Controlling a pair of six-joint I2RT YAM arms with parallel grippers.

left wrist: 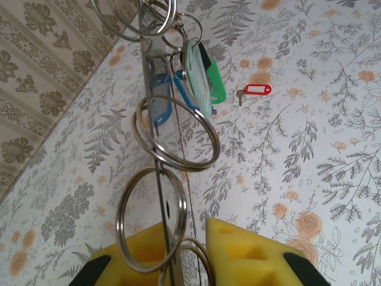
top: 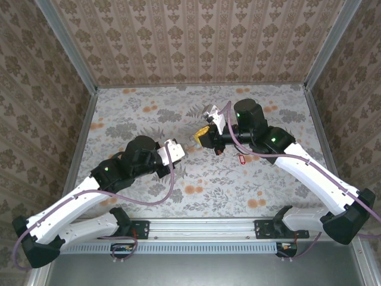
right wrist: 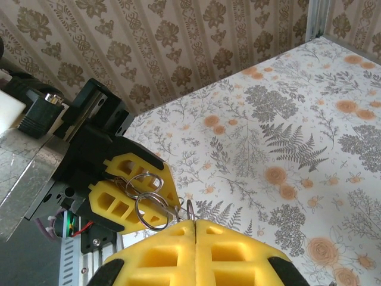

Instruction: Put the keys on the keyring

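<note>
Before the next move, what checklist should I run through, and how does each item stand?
1. Left end effector grips the keyring: ok.
2. Right end effector shut on one ring of it: ok.
3. Green key hanging with the rings: ok.
4. Red key threaded on: not ok, it lies apart on the table.
5. An end effector free to fetch it: not ok, both are holding.

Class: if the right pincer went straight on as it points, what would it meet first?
Probably the keyring's linked rings just beyond the right pincer, then the left pincer gripping them, slightly off that line. Depth is unclear, so it might pass beside.
</note>
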